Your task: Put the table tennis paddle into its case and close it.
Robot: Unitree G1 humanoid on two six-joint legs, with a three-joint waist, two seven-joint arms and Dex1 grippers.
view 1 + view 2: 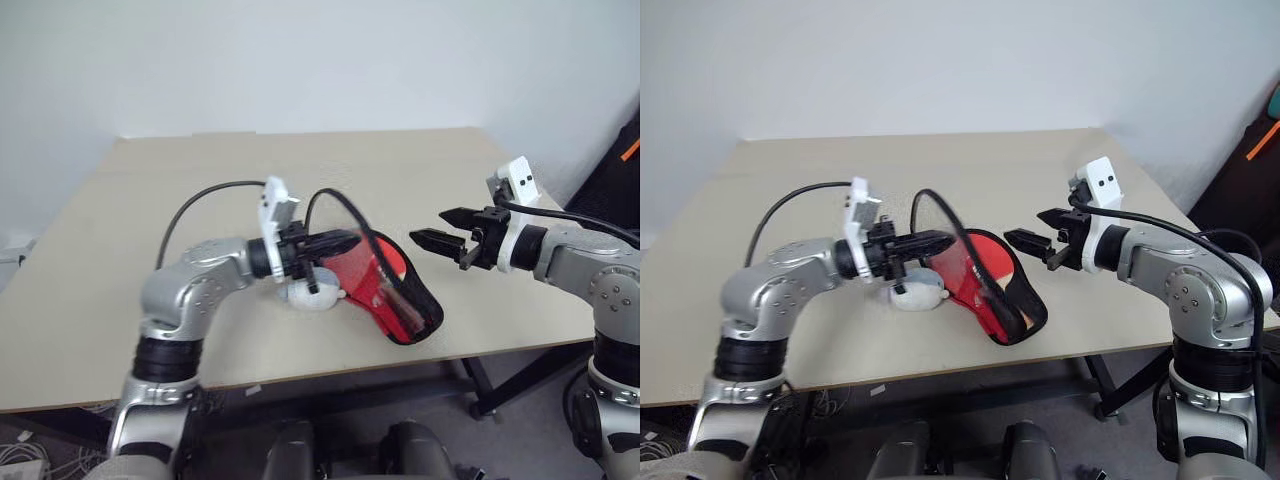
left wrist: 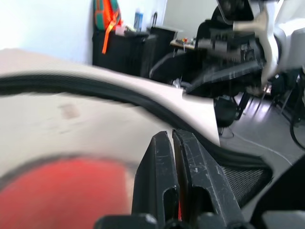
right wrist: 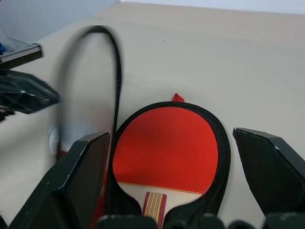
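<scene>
**A:** While pressed flat together at the fingers [image 1: 338, 243], with no gap to be seen, looks to be pushing against the lifted flap of the case [image 1: 415, 310]. So much for the left gripper [image 1: 352, 240]. Why push the flap like that?

**B:** Probably to swing it over the table tennis paddle [image 3: 167, 148] and close the case. Already lying inside: red face ringed by the black rim, handle pointing toward the front edge of the table.

**A:** And over there?

**B:** Spread wide at the fingers [image 3: 86, 171], gripping nothing. Hovering at about 2 o'clock of the case, near but apart from it. Aimed at the head end, likely ready to steady the pouch or take the zipper.

**A:** Whereabouts on the table [image 1: 150, 230]?

**B:** About 4 o'clock from the middle, close to the front edge. Reached by the left gripper from 9 o'clock.

**A:** Left to do?

**B:** Lay the flap flat over the paddle, then run the zipper round. Could slip out of so thin a pinch, so worth watching.
</scene>
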